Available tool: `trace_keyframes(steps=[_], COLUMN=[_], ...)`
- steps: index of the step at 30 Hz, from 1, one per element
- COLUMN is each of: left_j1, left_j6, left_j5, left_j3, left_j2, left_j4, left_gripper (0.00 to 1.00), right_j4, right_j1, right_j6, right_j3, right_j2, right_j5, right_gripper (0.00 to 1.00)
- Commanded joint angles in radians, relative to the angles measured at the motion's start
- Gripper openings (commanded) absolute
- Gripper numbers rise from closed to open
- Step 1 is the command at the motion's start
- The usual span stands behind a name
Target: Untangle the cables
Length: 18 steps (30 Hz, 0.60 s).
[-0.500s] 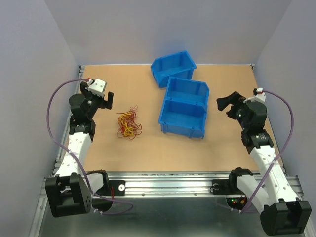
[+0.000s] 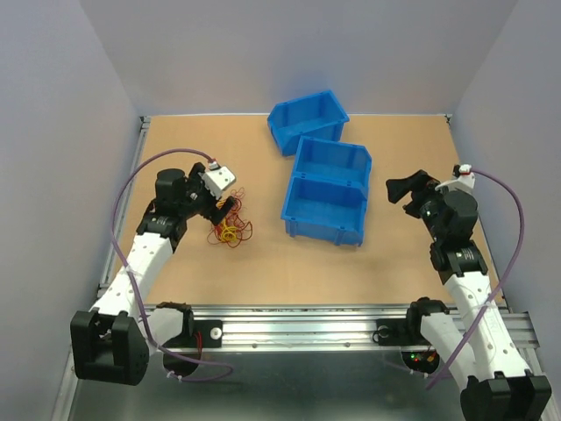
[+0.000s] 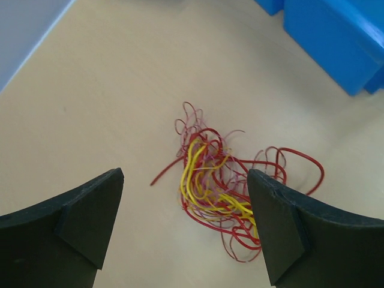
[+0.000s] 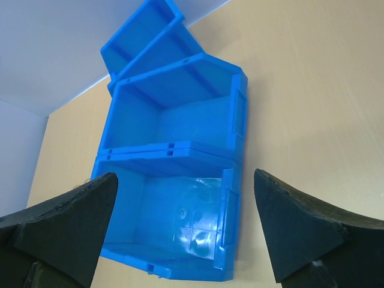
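While the left gripper (image 3: 185, 177) is held released above them, the limp, light cables (image 3: 210, 192) are probably best pinched at an outer loop.

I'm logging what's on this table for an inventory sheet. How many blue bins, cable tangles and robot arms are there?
Blue bins: 3 (back, middle, near)
Cable tangle: 1 (red, orange and yellow wires, too fine to count singly)
Robot arms: 2 (left, right)
Total: 6
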Motion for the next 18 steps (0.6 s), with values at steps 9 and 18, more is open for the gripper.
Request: trace_keyframes(steps=[9, 18], left_j1=[-0.049, -0.068], left_j6=[0.004, -0.045], left_j5=[-0.151, -0.171], left_j3=[0.029, 0.088], left_j2=[0.24, 0.325], left_j4=[-0.136, -0.147], left_gripper=[0.8, 0.0], right_j4=[0.038, 0.061], right_j1=[0.003, 0.009], right_j6=[-0.022, -0.098], right_j3=[-0.01, 0.021], right_j2=[0.03, 0.056], right_j5=[-0.093, -0.304], right_gripper=[1.0, 0.94])
